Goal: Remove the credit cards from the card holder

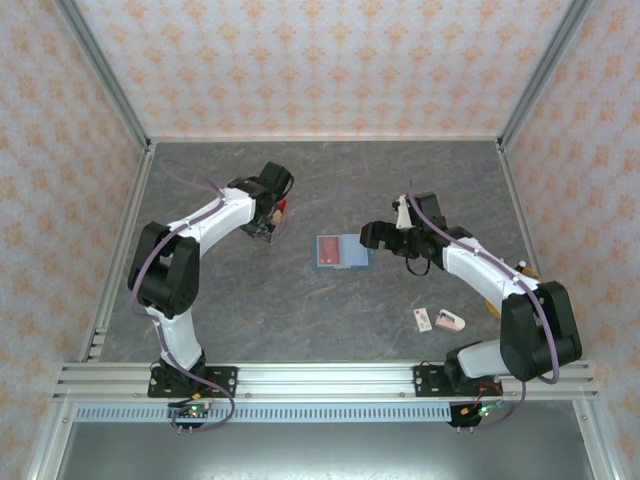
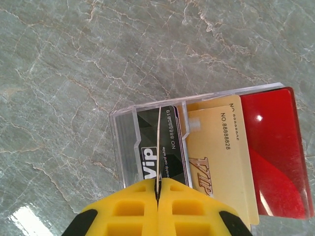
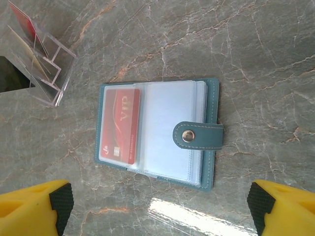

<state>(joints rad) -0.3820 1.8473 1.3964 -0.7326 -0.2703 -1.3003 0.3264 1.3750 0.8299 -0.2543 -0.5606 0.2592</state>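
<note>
Since the left gripper [image 2: 157, 189] is pinched shut on a pale card [image 2: 159, 142] held edge-on over the clear tray [image 2: 123, 142], this looks like a slot drop, at 10 o'clock of the card holder [image 3: 211, 147]. That lies open mid-table, with the red card [image 3: 120, 125] sleeved at its 9 o'clock. Above it the right gripper [image 3: 158, 209] hovers wide open and empty, probably lining up pull 2.
</note>
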